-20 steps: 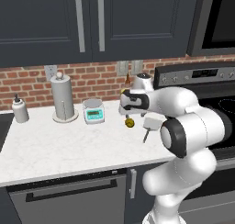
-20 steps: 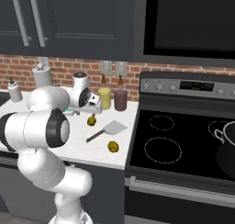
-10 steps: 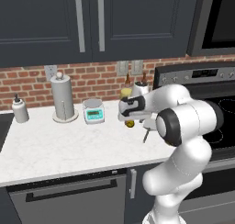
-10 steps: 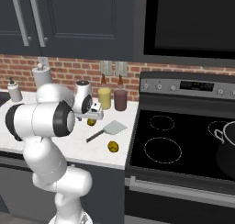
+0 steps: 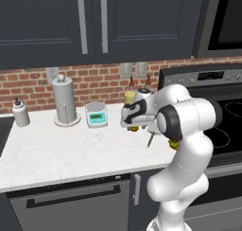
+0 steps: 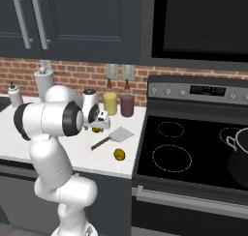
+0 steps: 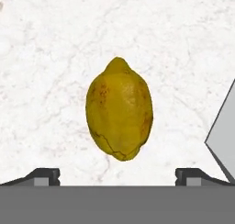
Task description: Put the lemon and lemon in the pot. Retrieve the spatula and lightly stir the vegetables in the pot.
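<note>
We see our gripper spread wide above 1 lemon on the bench, not touching it; the spatula blade lies just beside.

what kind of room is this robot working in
A home kitchen, rendered rather than real: a black stove with burner rings, a white marble counter against a brick backsplash, and dark cabinets above.

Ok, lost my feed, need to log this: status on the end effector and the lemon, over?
End effector open, empty, above lemon on counter. Spatula blade close beside. Second lemon near counter edge; pot on stove.
</note>
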### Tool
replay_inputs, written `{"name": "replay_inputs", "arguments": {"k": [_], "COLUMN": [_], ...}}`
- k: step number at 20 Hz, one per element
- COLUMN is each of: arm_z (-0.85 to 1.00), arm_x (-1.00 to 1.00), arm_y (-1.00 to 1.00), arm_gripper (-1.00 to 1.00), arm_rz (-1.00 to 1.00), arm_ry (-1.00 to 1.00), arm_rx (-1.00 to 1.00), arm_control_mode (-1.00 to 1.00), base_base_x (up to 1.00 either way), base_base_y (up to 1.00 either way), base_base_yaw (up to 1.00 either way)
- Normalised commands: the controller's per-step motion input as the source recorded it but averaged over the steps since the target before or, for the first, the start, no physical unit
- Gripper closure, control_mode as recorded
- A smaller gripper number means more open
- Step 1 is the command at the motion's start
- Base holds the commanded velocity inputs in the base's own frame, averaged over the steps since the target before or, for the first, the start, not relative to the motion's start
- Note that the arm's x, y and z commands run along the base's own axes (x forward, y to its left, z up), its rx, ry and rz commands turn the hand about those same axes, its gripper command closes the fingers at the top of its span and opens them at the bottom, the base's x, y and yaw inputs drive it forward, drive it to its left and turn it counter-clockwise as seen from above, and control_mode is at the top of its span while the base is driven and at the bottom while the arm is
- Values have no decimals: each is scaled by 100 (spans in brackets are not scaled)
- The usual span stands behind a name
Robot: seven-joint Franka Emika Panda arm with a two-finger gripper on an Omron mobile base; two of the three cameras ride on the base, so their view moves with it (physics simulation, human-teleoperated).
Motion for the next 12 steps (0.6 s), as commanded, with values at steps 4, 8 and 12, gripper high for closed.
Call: {"name": "replay_inputs", "arguments": {"k": [4, 8, 12], "arm_z": [-18, -18, -14], "arm_x": [21, 21, 21], "arm_y": [0, 0, 0], "arm_gripper": [-100, -100, -100], "arm_rz": [0, 0, 0], "arm_ry": [0, 0, 0], "arm_rx": [0, 0, 0], "arm_control_mode": [-100, -100, -100], "base_base_x": [0, 0, 0], "base_base_y": [0, 0, 0], "base_base_yaw": [0, 0, 0]}}
